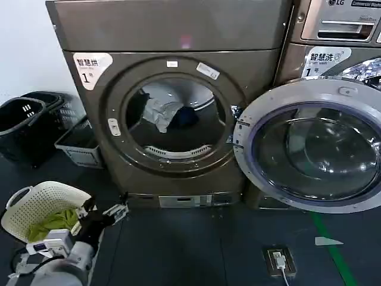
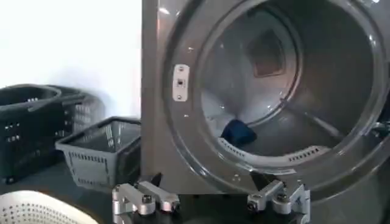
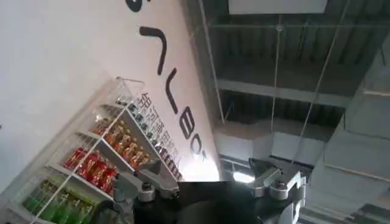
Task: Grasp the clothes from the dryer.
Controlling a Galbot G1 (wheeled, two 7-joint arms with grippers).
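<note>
The dryer (image 1: 172,42) stands straight ahead with its round porthole uncovered. Inside the drum lie the clothes: a pale grey-white garment (image 1: 159,110) and, beside it, a dark navy one (image 1: 186,116). The left wrist view looks into the drum and shows the navy garment (image 2: 237,131) low at the back. My left gripper (image 1: 116,211) is at the front left, well above the floor and short of the dryer's base. It is open (image 2: 210,204) with nothing between its fingers. My right gripper (image 3: 210,189) points up at a wall and ceiling, open and empty.
The dryer's door (image 1: 315,143) is swung out to the right, in front of the LG machine (image 1: 339,36). A white basket (image 1: 30,202) holding a yellow-green cloth (image 1: 53,221) sits beside my left arm. Dark baskets (image 1: 24,119) and a grey one (image 1: 77,143) stand left. A socket (image 1: 278,259) lies on the floor.
</note>
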